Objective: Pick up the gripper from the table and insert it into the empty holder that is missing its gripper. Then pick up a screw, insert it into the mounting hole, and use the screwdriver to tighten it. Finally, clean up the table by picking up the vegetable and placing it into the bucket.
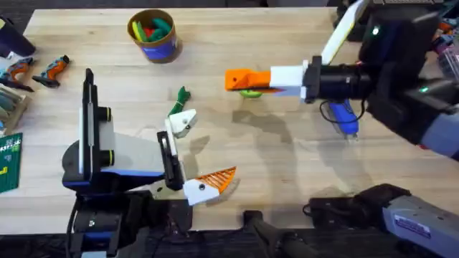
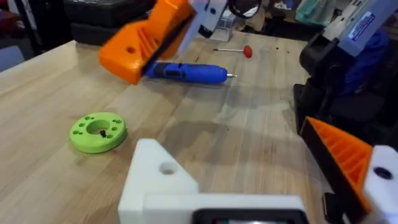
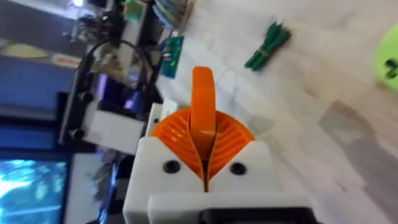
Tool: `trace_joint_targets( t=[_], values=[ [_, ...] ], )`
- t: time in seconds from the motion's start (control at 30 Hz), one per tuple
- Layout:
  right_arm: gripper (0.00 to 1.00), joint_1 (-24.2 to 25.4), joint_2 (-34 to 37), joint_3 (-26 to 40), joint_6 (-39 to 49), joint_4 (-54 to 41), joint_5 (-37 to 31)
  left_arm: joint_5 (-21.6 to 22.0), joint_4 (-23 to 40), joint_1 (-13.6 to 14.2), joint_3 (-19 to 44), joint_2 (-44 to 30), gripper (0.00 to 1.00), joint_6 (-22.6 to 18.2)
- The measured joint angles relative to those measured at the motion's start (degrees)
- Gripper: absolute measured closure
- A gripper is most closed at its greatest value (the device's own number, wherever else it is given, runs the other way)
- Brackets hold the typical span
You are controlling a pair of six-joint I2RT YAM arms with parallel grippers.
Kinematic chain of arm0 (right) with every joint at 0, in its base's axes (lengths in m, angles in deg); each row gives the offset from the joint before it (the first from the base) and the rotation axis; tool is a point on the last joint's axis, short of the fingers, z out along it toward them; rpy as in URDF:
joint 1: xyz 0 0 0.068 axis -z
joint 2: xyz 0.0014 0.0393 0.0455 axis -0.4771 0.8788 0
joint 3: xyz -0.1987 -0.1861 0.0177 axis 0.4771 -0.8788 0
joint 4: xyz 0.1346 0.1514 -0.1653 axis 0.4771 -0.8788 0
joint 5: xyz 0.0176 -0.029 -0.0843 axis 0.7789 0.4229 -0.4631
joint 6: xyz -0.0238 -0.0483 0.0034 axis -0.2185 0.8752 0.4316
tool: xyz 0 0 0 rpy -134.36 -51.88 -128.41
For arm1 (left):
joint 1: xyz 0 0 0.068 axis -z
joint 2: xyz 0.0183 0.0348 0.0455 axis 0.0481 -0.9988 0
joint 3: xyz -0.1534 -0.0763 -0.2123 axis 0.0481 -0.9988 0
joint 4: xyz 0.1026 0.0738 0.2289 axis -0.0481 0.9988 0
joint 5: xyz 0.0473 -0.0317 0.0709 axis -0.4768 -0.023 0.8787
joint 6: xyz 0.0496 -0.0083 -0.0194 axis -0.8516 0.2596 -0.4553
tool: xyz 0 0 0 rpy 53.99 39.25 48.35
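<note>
Right tool (image 3: 204, 163) clamped on gripper (image 3: 203, 112), long axis toward left arm; empty holder (image 1: 181, 122) there, we judge. Left tool (image 1: 197, 154) apart.

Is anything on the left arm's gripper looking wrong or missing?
Yes. One white finger mount has no orange pad, just a bare screw hole, while the other finger has one. The right gripper is shut on a loose orange pad.

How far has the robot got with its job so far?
Early on. The right gripper is shut on the orange gripper and carries it above the table. The left arm's empty holder still lacks its orange pad, so fitting it comes next. The blue screwdriver lies untouched, so the screw work is ahead. The vegetable is on the table, not in the bucket.
</note>
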Motion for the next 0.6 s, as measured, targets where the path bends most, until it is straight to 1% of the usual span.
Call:
trace_joint_targets(
  t=[0.17,0.3,0.4,0.53,0.6],
  values=[
    [0.989,1.00,2.73,-4.25,-3.47,8.12,9.44,0.00,0.00,0.00,0.00,0.00,0.015,0.00],
    [0.989,1.00,6.27,-5.27,-6.20,15.15,16.08,0.00,0.00,0.00,0.00,0.02,0.015,0.00],
    [0.989,1.00,10.26,-5.60,-8.71,22.33,20.81,0.00,0.00,0.00,0.00,0.00,0.015,0.00],
    [0.989,0.98,16.00,-6.19,-13.13,31.17,25.57,0.00,0.00,0.00,0.00,0.02,0.015,0.00],
    [0.989,0.98,18.50,-6.21,-14.80,33.39,26.80,0.00,0.00,0.00,0.00,0.01,0.015,0.00]
  ],
)
